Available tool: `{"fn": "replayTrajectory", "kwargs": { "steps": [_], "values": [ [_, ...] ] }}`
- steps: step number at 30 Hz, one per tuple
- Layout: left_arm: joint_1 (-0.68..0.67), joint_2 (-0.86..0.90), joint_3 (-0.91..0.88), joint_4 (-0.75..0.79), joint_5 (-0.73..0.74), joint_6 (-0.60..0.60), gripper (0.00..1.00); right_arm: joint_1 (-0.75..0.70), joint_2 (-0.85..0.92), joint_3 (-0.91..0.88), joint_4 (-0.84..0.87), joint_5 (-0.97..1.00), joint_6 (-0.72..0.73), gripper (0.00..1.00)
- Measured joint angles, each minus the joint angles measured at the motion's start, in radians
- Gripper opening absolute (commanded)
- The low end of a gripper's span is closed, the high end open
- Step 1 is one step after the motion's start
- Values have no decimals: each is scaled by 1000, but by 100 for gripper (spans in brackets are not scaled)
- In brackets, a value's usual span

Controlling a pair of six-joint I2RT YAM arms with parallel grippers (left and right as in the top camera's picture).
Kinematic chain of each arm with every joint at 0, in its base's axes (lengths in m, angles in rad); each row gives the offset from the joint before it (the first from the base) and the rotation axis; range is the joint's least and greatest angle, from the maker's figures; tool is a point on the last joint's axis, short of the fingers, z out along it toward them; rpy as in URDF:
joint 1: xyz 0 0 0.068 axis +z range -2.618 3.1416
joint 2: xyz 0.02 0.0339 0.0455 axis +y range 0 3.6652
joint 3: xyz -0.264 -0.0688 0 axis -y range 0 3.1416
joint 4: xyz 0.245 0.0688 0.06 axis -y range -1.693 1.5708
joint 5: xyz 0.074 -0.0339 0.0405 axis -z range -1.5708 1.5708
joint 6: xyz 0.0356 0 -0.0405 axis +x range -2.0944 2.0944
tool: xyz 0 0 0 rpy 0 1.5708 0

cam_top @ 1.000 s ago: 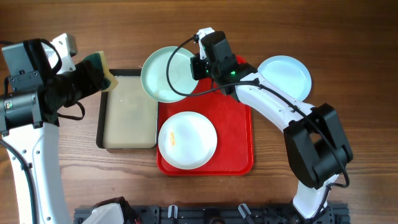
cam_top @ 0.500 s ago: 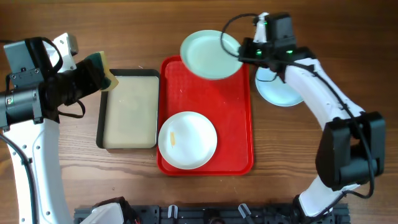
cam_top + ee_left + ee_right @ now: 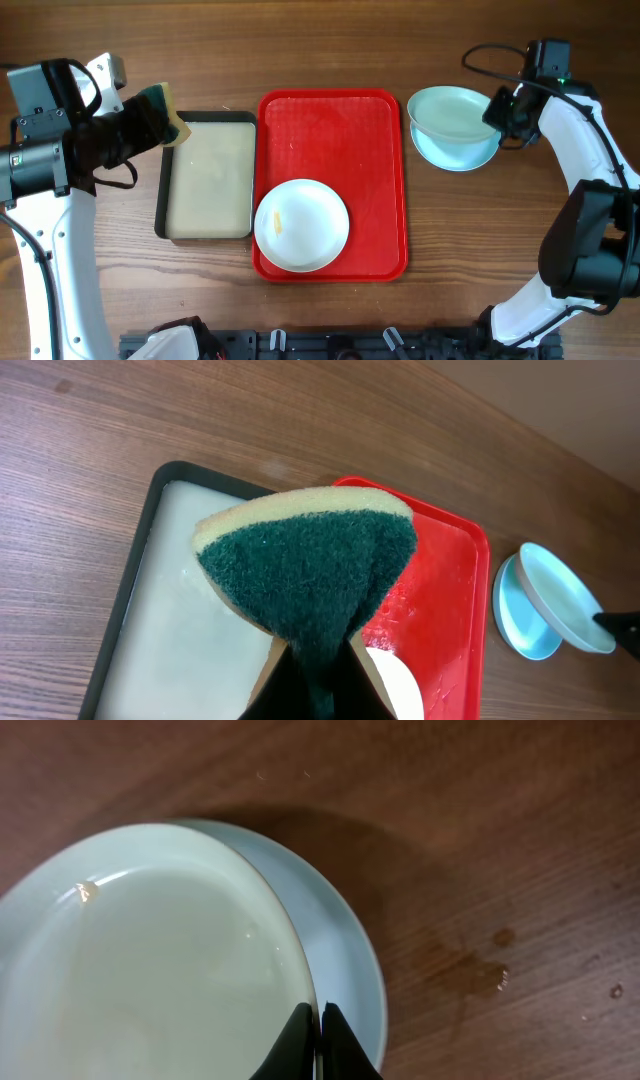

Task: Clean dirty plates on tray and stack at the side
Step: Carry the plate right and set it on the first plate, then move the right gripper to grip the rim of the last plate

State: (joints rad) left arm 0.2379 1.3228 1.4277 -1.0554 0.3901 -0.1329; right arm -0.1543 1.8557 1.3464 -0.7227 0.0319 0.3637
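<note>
My right gripper (image 3: 497,112) (image 3: 318,1020) is shut on the rim of an aqua-teal plate (image 3: 450,112) (image 3: 150,960), held tilted just above a pale blue plate (image 3: 455,152) (image 3: 345,950) that lies on the wood right of the red tray (image 3: 335,125). A white plate (image 3: 302,225) with a small yellow speck sits at the tray's front left; its edge (image 3: 400,685) shows in the left wrist view. My left gripper (image 3: 150,122) (image 3: 320,685) is shut on a green and yellow sponge (image 3: 165,108) (image 3: 305,565), raised over the far left corner of the beige tray.
A black-rimmed beige tray (image 3: 205,180) (image 3: 150,640) lies left of the red tray, touching it. Small wet marks (image 3: 490,970) dot the wood right of the plates. A black rail (image 3: 330,345) runs along the table's front edge.
My right arm has carried the aqua-teal plate from above the tray's far left corner rightward to over the pale blue plate. The left arm and sponge have stayed still.
</note>
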Motion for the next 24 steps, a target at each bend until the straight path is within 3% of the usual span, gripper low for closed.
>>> {"fn": "replayTrajectory", "kwargs": {
  "steps": [3,5,11,14,17,21,24],
  "values": [
    [0,0,0,1,0,0,5,0,0,-36,-6,16,-10,6],
    [0,0,0,1,0,0,6,0,0,-54,-6,18,-13,13],
    [0,0,0,1,0,0,5,0,0,-75,-15,22,-23,55],
    [0,0,0,1,0,0,6,0,0,-76,-31,-56,-25,59],
    [0,0,0,1,0,0,6,16,0,-76,-37,-275,-70,63],
    [0,0,0,1,0,0,6,175,0,-76,-41,-481,-215,63],
    [0,0,0,1,0,0,6,339,0,-76,-48,-510,-311,63]
  ]
}}
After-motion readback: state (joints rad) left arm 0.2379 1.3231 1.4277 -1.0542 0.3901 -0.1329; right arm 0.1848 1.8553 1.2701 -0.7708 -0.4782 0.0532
